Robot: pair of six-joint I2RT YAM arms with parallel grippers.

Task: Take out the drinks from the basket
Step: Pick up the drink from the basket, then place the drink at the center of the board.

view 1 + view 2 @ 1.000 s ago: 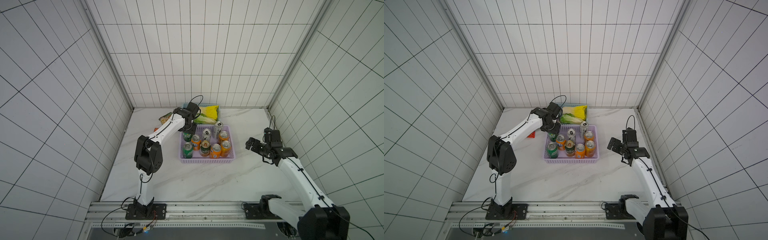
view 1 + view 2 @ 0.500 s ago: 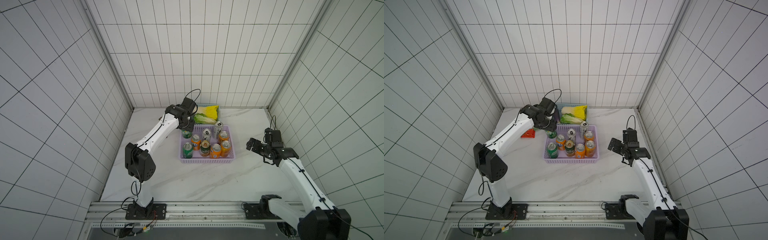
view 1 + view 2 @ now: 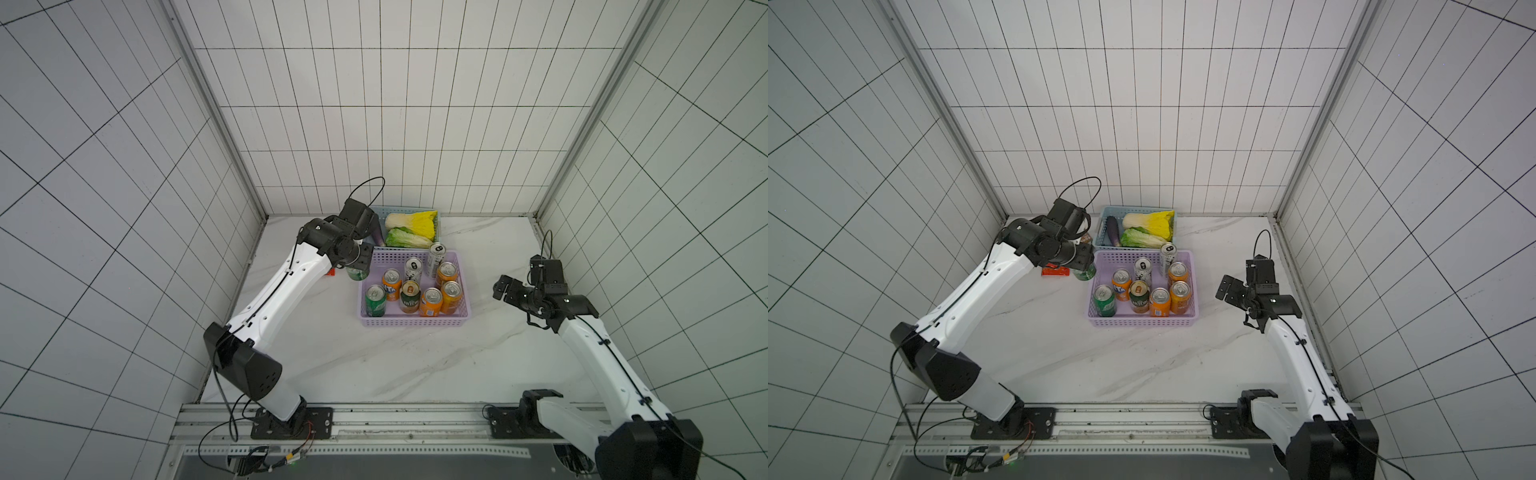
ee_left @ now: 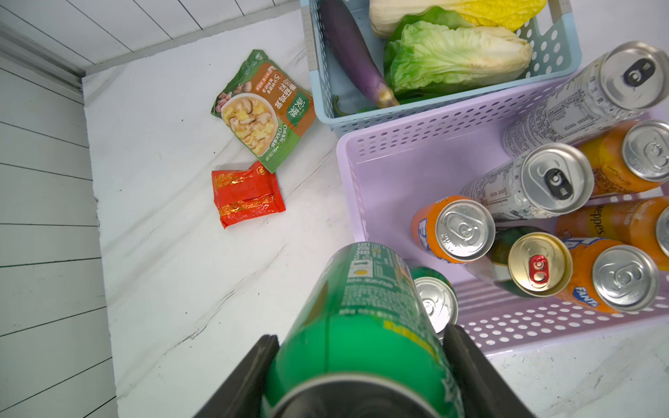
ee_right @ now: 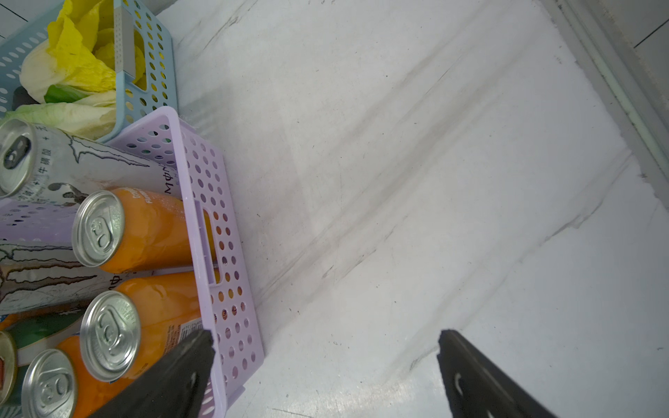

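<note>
Gripping a green can (image 4: 358,307) in the left claw (image 4: 362,342), just outside the far left corner of the lilac basket (image 3: 415,322), near a red packet (image 4: 246,193) on the surface (image 3: 374,365). Standing inside the basket: eight cans (image 3: 431,301), orange, green, dark green and slim silver. Hovering right of the basket, well apart: right claw (image 5: 325,338), jaws wide open, empty.
</note>
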